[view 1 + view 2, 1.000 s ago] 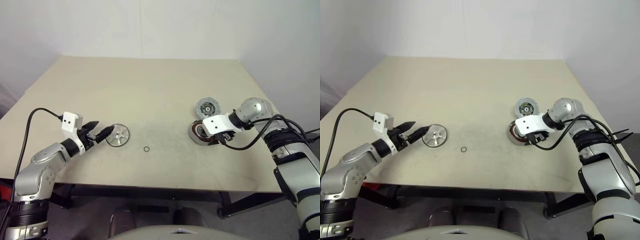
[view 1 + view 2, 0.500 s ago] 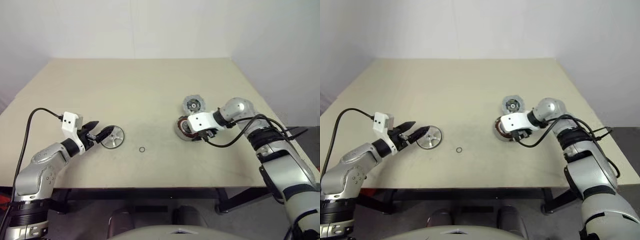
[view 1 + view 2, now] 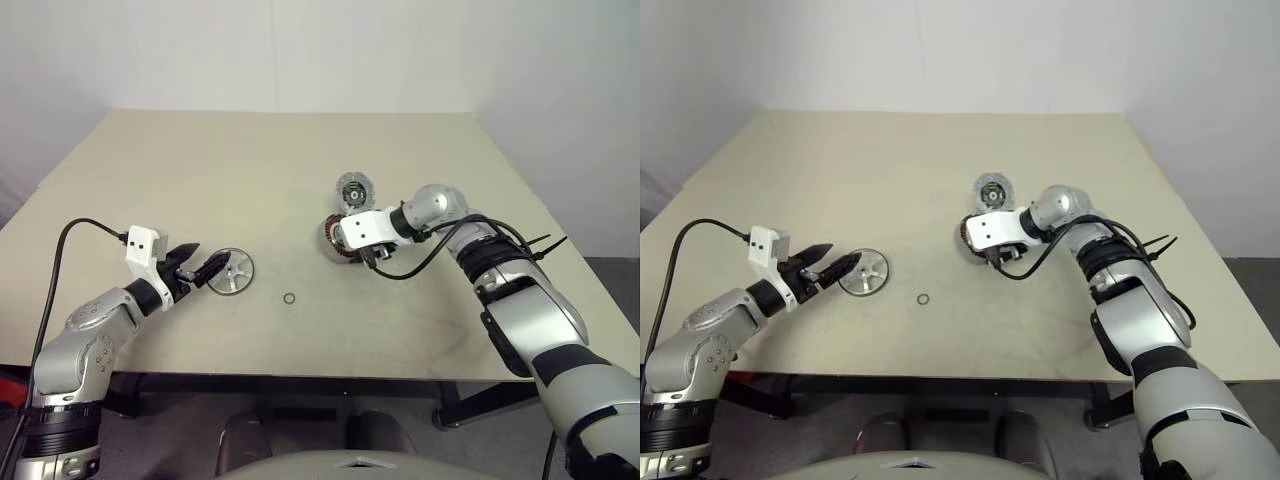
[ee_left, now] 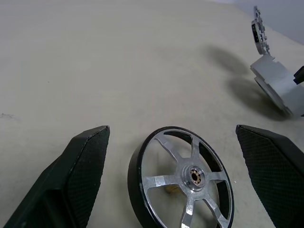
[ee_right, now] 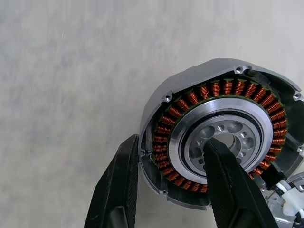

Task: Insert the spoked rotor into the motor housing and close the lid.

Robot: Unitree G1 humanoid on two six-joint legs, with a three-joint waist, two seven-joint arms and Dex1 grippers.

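Now the right end effector point(image 5: 173, 183) pinches the motor housing point(image 5: 223, 137) wall, centre frame; keep it level. Left end effector point(image 4: 173, 183), fingers wide and empty, straddles the spoked rotor point(image 4: 183, 178) lower left.

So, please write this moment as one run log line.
right gripper: shut on round silver motor housing with copper windings | left gripper: open around silver spoked rotor | lid: off table

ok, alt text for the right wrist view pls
The right end effector grips the wall of the motor housing, one black finger outside and one inside the bore, over the beige table. Copper-red windings ring the inside.
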